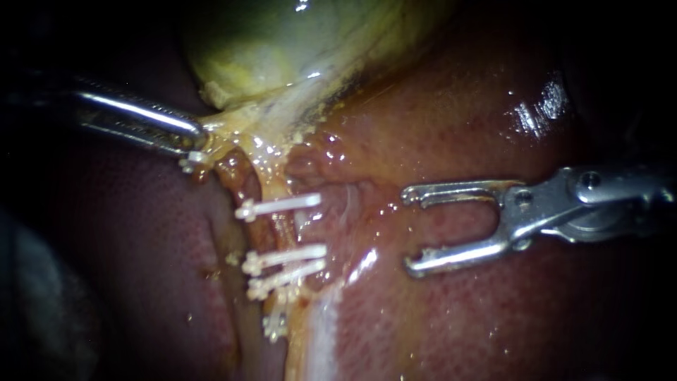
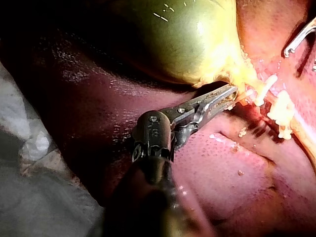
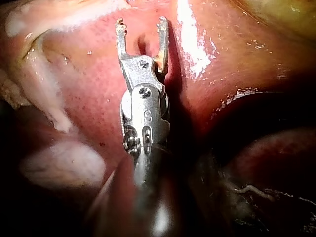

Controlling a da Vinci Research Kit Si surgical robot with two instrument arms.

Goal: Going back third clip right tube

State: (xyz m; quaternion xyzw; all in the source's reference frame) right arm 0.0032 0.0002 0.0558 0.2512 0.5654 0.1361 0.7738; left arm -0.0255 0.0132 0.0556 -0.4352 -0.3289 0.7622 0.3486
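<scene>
Right instrument (image 1: 407,230): my jaws stand wide apart and hold nothing. They hover over the liver (image 1: 493,317), tips pointing left toward the clips, near them but not touching. The shaft comes in from the right.

Left instrument (image 1: 194,144): my jaws lie nearly together, closed on the yellowish tissue (image 1: 233,127) just below the gallbladder (image 1: 282,42). The shaft comes in from the left.

Clips (image 1: 285,257): three white clips lie across the tube (image 1: 273,233). One is on the far side and two sit close together nearer, all left of my right jaws. A fourth white piece (image 1: 273,326) lies nearer again; I cannot tell what it sits on.

Tube: it runs from the tissue below the gallbladder toward the near side. The liver lies on both sides of it.
</scene>
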